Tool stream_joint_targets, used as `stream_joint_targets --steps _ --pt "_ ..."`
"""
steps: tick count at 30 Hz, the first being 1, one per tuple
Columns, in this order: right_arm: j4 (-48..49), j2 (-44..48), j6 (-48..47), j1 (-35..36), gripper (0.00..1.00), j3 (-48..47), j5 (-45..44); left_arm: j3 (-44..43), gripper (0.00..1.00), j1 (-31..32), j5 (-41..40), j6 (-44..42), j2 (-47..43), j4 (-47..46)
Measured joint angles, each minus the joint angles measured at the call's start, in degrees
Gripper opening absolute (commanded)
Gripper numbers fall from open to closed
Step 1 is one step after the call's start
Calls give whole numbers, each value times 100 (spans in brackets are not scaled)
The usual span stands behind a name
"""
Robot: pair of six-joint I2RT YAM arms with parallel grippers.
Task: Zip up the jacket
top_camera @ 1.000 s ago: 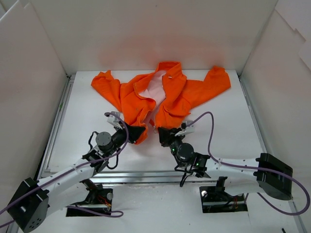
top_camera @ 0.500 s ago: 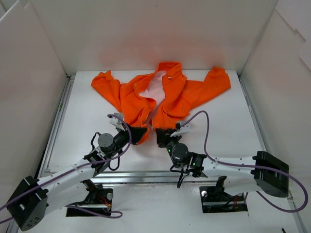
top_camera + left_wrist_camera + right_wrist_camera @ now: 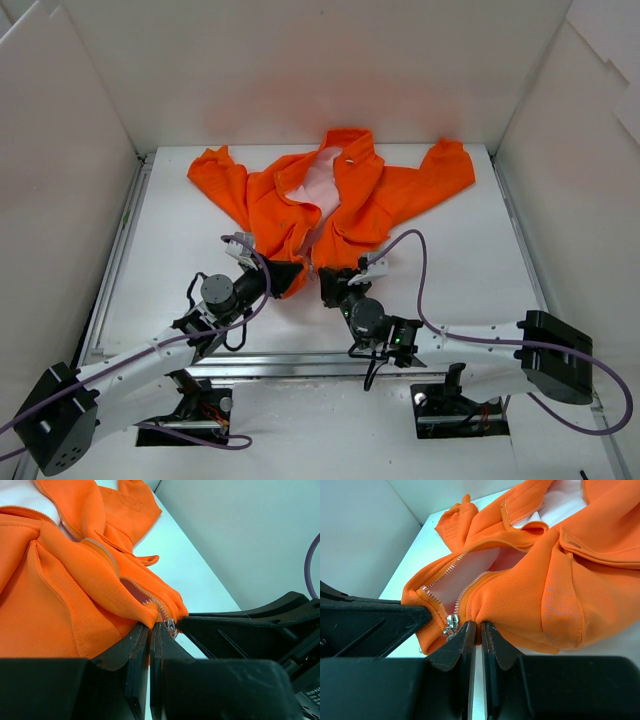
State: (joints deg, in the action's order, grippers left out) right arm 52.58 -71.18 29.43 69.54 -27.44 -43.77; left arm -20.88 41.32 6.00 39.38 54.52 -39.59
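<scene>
1. Reaching diagonally from the near-left base toward table centre with the left gripper (image 3: 283,275), forearm low.
2. Pinching the bottom hem of the jacket (image 3: 320,200) at one front edge, with jaws closed to a thin slit on the fabric.
3. Reaching from the near-right base with the right gripper (image 3: 330,283), stretched left along the near edge of the table (image 3: 470,260).
4. Clamping the opposite front edge at its hem, with jaws likewise pressed together on orange cloth, just beside the left gripper.
5. Lying spread over the far half of the table, sleeves out to both sides, front open, pink lining exposed.
6. Showing the zipper slider (image 3: 171,626) just beside the fingertips in both wrist views; cannot tell whether engaged with the second tooth row.
7. Cutting off sleeves and collar in the wrist views; grip points hard to make out in the top view.
</scene>
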Motion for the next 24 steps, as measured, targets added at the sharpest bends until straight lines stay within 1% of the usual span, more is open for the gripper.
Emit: stream_joint_targets --steps 12,17,24 --pt "87 0 -144 31 0 0 -39 -26 0 0 258 35 24 -39" --pt "192 0 -289 31 0 0 -37 -133 0 -7 463 203 24 -28" --pt "415 4 -450 57 0 2 -37 -341 0 -94 730 442 -66 260"
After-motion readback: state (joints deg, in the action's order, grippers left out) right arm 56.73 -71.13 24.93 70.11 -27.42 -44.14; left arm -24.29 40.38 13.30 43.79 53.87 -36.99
